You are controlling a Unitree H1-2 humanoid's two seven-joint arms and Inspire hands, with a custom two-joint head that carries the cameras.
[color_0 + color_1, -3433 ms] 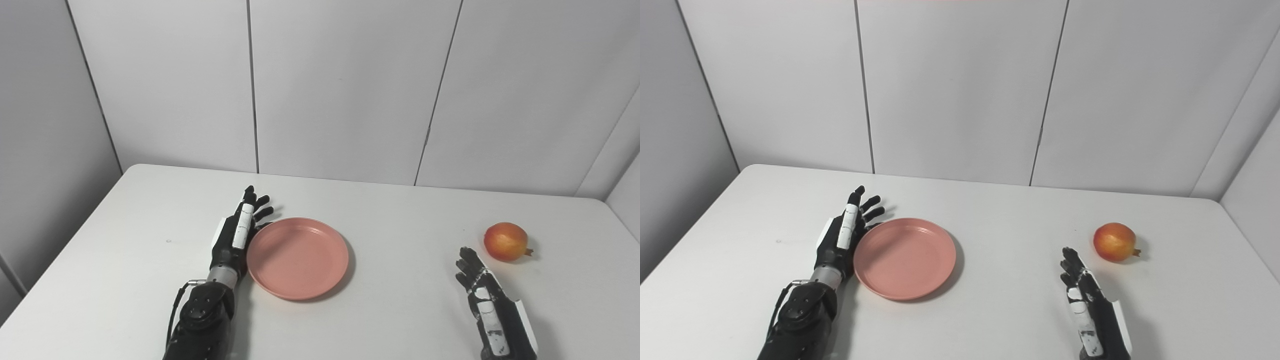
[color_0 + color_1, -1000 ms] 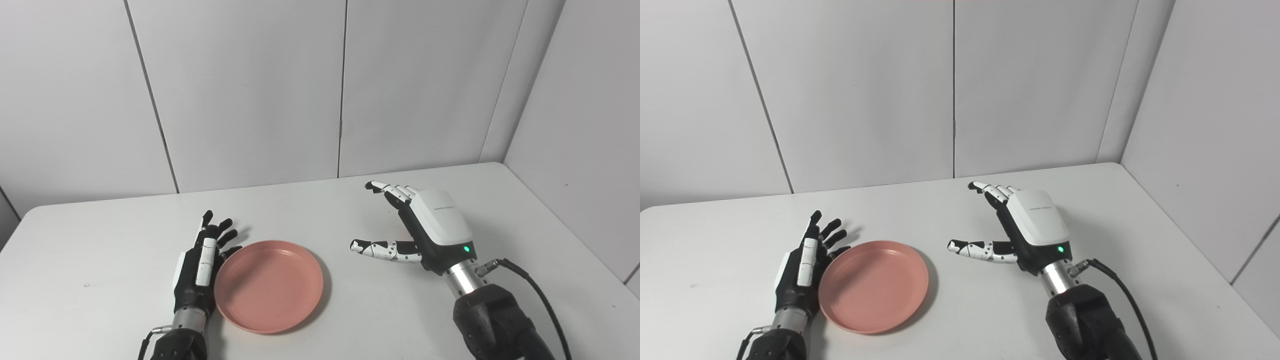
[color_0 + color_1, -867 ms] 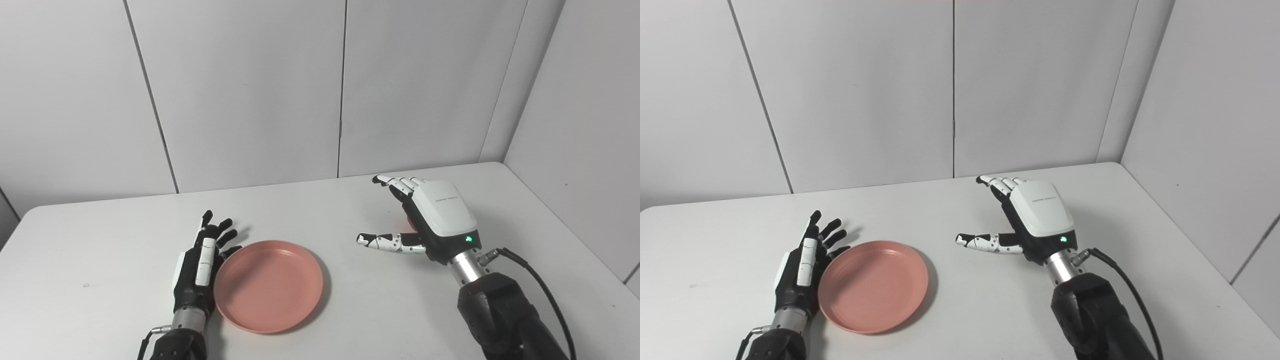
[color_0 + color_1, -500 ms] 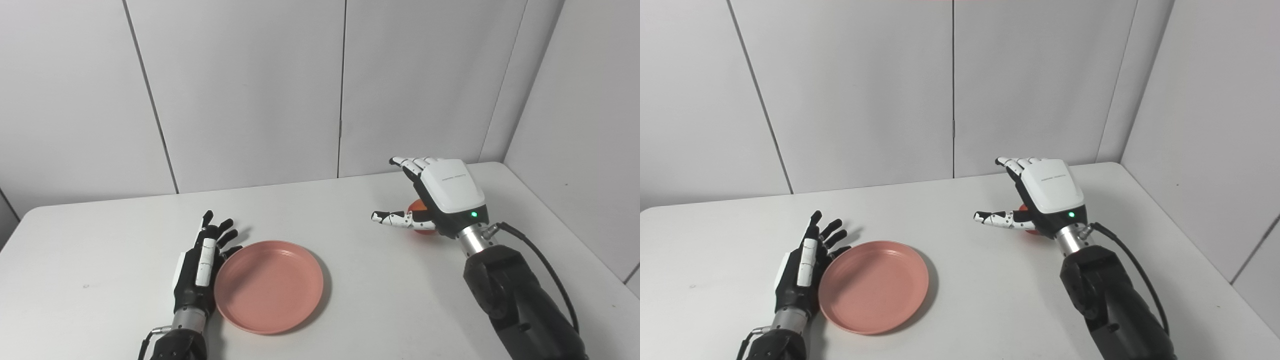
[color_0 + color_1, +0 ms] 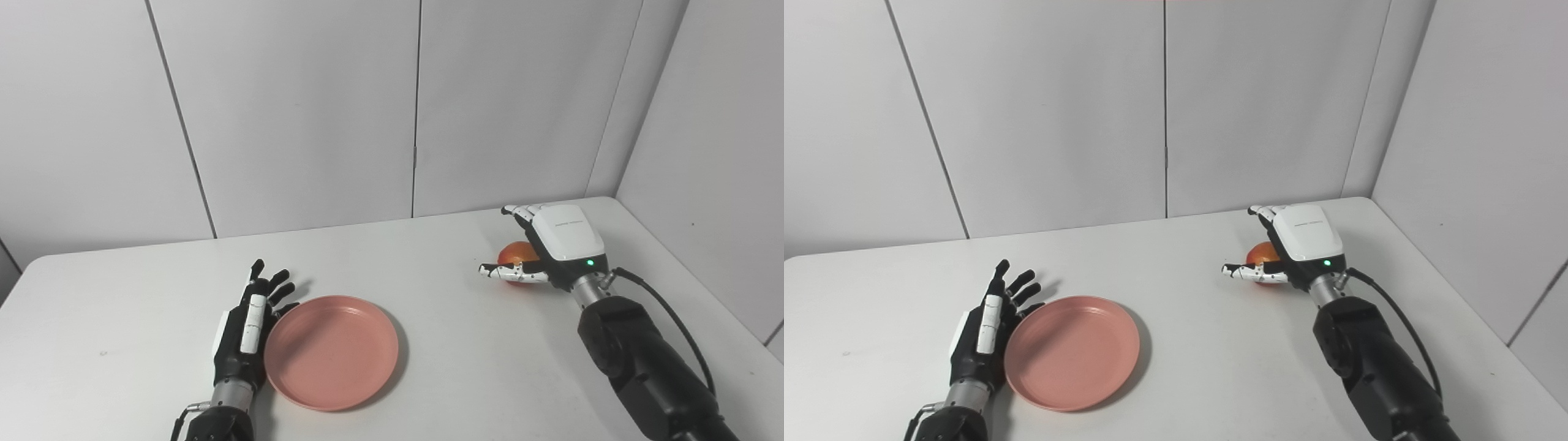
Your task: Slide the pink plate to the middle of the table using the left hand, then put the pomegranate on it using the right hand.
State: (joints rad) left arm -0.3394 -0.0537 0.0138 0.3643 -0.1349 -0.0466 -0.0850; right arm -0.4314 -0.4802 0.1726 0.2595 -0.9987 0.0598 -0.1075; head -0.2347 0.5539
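The pink plate (image 5: 331, 350) lies flat on the white table (image 5: 453, 367), left of its middle. My left hand (image 5: 248, 318) rests open on edge against the plate's left rim, fingers spread and pointing away. The red-orange pomegranate (image 5: 516, 253) sits at the far right of the table, partly hidden. My right hand (image 5: 551, 248) is cupped over it from the right, open, the thumb in front of the fruit and the fingers (image 5: 517, 211) arching behind it. The hand has not closed on the fruit.
Grey wall panels stand close behind the table and along its right side. The table's right edge (image 5: 692, 288) runs just beyond my right arm (image 5: 643, 361), which carries a black cable.
My right hand has travelled away from me and to the right, dropping down around the pomegranate. The plate and my left hand have moved right across the table. The camera turned right since the oldest frames.
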